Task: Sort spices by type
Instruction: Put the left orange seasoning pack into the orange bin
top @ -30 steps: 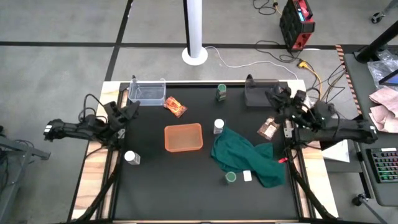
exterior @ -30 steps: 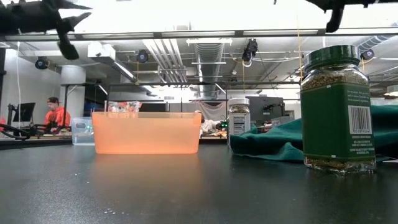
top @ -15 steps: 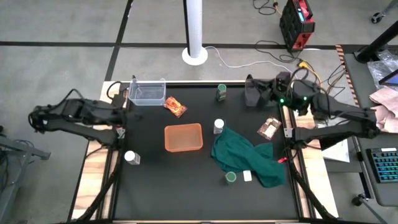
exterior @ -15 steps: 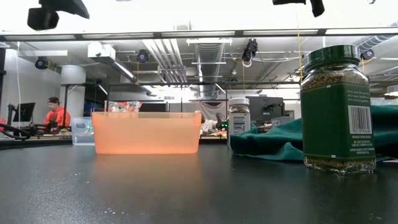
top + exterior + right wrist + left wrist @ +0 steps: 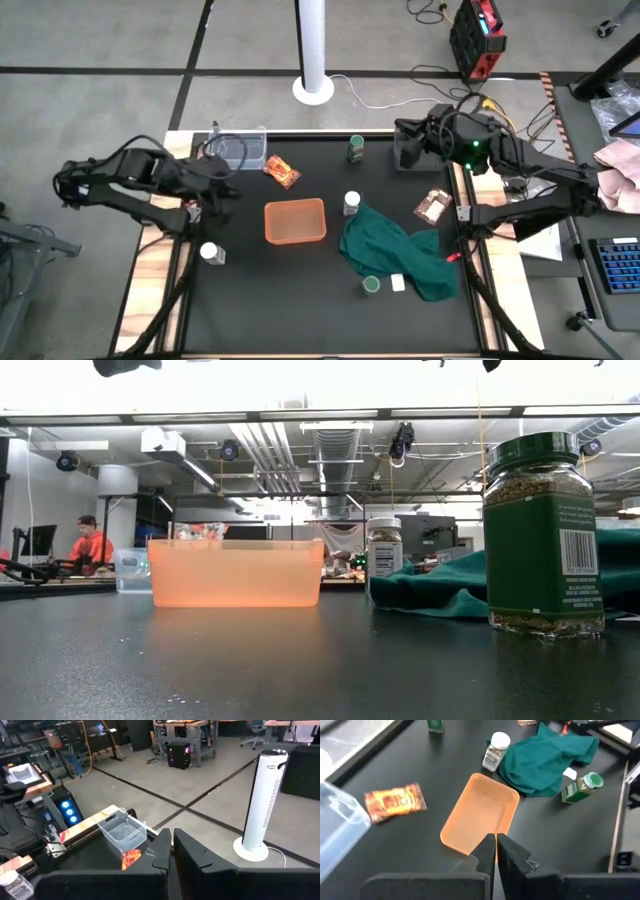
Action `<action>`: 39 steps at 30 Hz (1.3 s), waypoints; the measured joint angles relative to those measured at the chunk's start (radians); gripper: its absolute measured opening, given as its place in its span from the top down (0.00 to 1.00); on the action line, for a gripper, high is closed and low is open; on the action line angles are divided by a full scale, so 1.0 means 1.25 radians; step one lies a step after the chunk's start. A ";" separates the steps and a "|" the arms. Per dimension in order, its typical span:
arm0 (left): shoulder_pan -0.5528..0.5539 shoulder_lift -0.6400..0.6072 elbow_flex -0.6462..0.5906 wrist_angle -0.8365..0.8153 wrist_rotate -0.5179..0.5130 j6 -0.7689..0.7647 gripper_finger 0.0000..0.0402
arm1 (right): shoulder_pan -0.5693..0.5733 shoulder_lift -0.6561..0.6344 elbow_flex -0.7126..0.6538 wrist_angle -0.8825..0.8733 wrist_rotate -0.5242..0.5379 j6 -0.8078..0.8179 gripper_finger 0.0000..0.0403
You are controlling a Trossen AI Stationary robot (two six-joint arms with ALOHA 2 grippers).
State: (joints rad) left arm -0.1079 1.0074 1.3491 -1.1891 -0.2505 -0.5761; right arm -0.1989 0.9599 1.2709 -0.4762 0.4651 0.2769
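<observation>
Two white-capped jars stand on the black table, one beside the cloth (image 5: pixel 351 203) and one near the left edge (image 5: pixel 211 252). One green-capped jar (image 5: pixel 356 150) stands by the far edge, another (image 5: pixel 371 285) by the green cloth (image 5: pixel 400 255). An orange-red packet (image 5: pixel 282 171) and a brown packet (image 5: pixel 432 206) lie flat. My left gripper (image 5: pixel 225 182) hovers shut above the table's left part, short of the orange tray (image 5: pixel 480 812). My right gripper (image 5: pixel 403 135) hovers shut over the far right corner. In the left wrist view its own fingers (image 5: pixel 495 845) are closed.
An orange tray (image 5: pixel 295 221) sits mid-table, a clear bin (image 5: pixel 238 147) at the far left, a dark bin (image 5: pixel 425 155) at the far right, partly under my right arm. A white block (image 5: pixel 398 282) lies by the cloth. A white pole stands beyond the far edge.
Both arms have moved from their low folded poses at the table's sides, leaving the low view's top. My left gripper has swung in toward the table's right, over the mat. My right gripper has moved toward the far edge and the left. No spice has moved.
</observation>
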 joint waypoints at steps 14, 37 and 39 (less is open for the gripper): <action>0.066 0.130 0.017 0.114 0.107 0.277 1.00 | 0.000 0.012 0.025 0.001 -0.066 0.047 0.97; 0.575 0.473 0.010 0.125 0.404 1.162 1.00 | 0.000 0.007 0.025 -0.020 -0.086 0.044 0.97; 0.597 0.510 0.010 0.124 0.404 1.212 1.00 | 0.000 0.007 0.025 -0.020 -0.086 0.044 0.97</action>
State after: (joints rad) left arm 0.6378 1.6449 1.3613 -1.0346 0.2550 0.9387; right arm -0.1989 0.9691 1.3025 -0.5007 0.3577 0.3313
